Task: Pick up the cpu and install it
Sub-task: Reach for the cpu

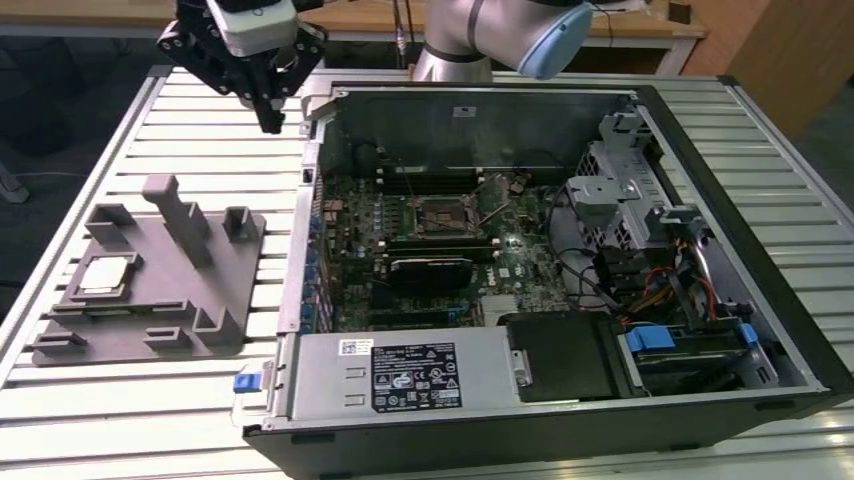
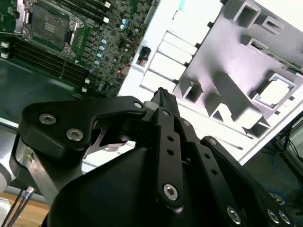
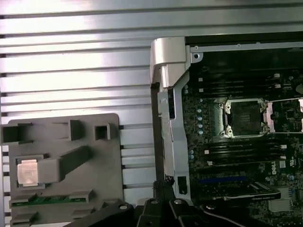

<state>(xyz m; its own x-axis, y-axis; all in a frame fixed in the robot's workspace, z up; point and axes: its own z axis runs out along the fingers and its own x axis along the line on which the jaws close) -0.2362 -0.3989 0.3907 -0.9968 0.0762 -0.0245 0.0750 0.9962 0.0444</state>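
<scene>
The cpu [image 1: 104, 275] is a small silvery square lying in a recess of the grey fixture tray [image 1: 160, 320] at the exterior view's left. It also appears in both wrist views: cpu [image 3: 27, 171], cpu [image 2: 274, 92]. My gripper [image 1: 272, 118] hangs high over the slatted table, behind the tray and beside the case's far left corner. Its black fingers [image 2: 163, 101] point down, shut, with nothing between them. The dark square socket [image 1: 441, 215] on the green motherboard sits uncovered inside the case, and the socket [image 3: 244, 117] has its metal frame swung open.
The open computer case [image 1: 747, 180] lies on its side, taking up the table's middle and right. Its metal wall [image 3: 165, 94] stands between tray and motherboard. Upright posts [image 1: 180, 215] rise from the tray. A power supply [image 1: 400, 375] and cables fill the case's near end.
</scene>
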